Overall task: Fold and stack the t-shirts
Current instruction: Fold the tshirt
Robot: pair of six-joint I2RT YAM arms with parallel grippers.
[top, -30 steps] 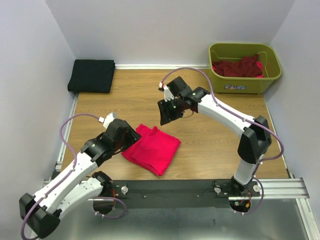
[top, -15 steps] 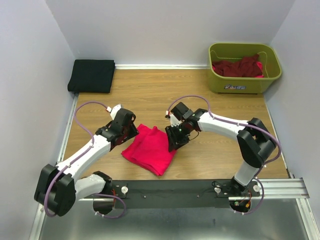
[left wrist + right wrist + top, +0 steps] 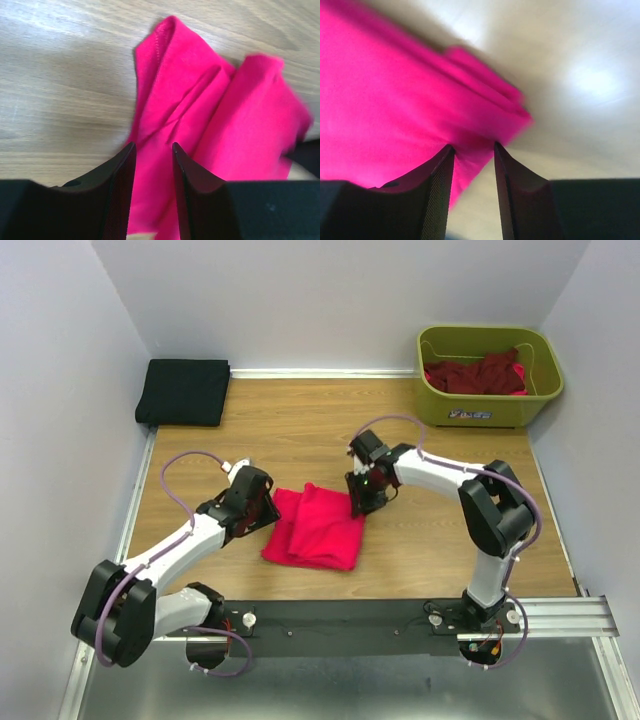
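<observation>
A bright pink-red t-shirt [image 3: 318,528], folded small, lies on the wooden table between my two arms. My left gripper [image 3: 262,512] is at its left edge. In the left wrist view the pink cloth [image 3: 210,115] fills the narrow gap between the left gripper's [image 3: 153,147] jaws. My right gripper [image 3: 362,498] is at the shirt's upper right corner. There the cloth [image 3: 395,100] bunches at the right gripper's [image 3: 473,147] jaw tips, with a flap between them. A folded black t-shirt [image 3: 183,391] lies at the back left. Dark maroon t-shirts [image 3: 475,373] are heaped in the tub.
The olive-green tub [image 3: 487,332] stands at the back right corner against the wall. White walls close in the table on the left, back and right. A black rail [image 3: 340,618] with the arm bases runs along the near edge.
Both grippers came down onto the pink-red shirt and narrowed on it. The right arm came down over the middle of the table. The shirt has shifted right and turned.
</observation>
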